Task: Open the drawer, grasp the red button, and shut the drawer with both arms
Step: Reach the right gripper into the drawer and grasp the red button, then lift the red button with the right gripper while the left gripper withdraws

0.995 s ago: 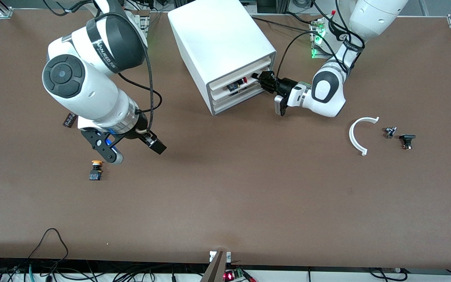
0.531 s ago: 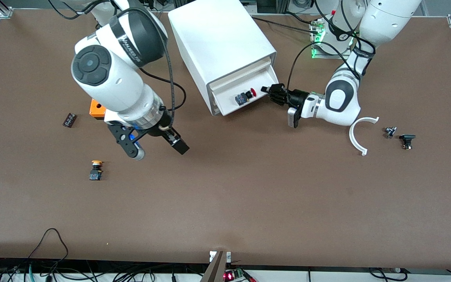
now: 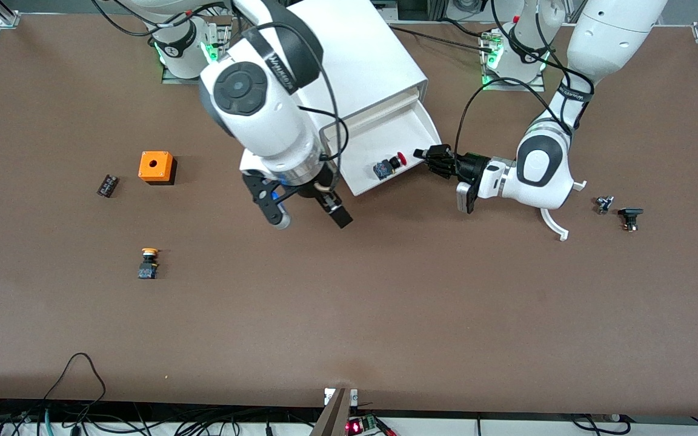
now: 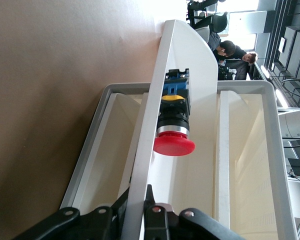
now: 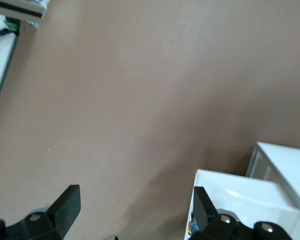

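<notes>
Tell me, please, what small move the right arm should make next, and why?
Probably swing the open right claw over the pulled-out white drawer and lower it onto the red-capped push button lying inside. The right claw hangs over bare table beside the drawer's front, while the left claw grips the drawer's front edge, so the button is exposed and not yet grasped.

Button (image 3: 388,166) in drawer (image 3: 412,130), pulled out of cabinet (image 3: 379,54); left gripper (image 3: 431,155) at drawer's 3 o'clock; right gripper (image 3: 306,213) at drawer's 8 o'clock.
</notes>
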